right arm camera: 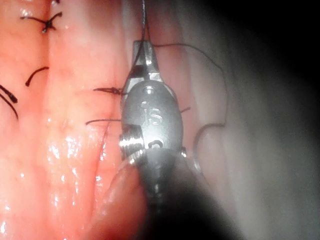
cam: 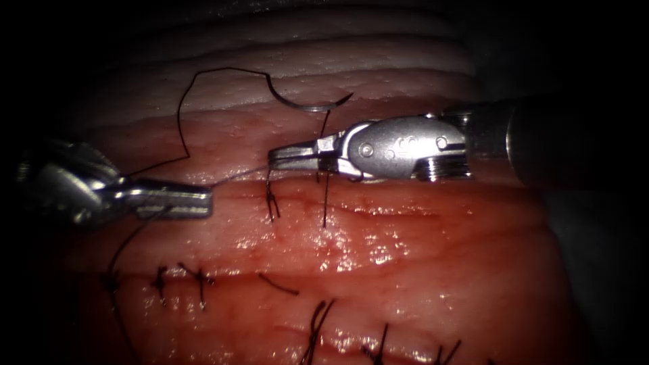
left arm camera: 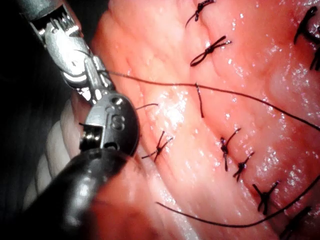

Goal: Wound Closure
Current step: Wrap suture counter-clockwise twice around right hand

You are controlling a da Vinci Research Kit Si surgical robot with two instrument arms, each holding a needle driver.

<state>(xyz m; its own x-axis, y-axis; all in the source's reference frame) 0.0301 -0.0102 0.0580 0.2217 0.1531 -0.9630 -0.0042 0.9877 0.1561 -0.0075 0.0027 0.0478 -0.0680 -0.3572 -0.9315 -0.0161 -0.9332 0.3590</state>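
Observation:
The curved needle (cam: 307, 106) lies loose on the pale far tissue (cam: 405, 61), held by neither tool and not in the tissue. Its dark thread (cam: 179, 122) loops up and left, then runs down to my left tool (cam: 206, 201), whose jaws are shut on it. A thin strand stretches from there to my right tool (cam: 272, 159), shut on the thread just above a stitch knot (cam: 271, 203). A thread tail (cam: 325, 199) hangs beside that knot. In the right wrist view the right tool (right arm camera: 142, 52) grips a strand running away from its tip. The left tool (left arm camera: 98, 82) shows thread leaving its jaws.
Several tied stitches (cam: 199, 277) sit along a nearer closed line, with more knots (cam: 314, 324) at the front edge. A loose cut thread piece (cam: 277, 284) lies between them. Red fluid glistens on the tissue (cam: 378, 250). The right shaft (cam: 541, 138) crosses the far right.

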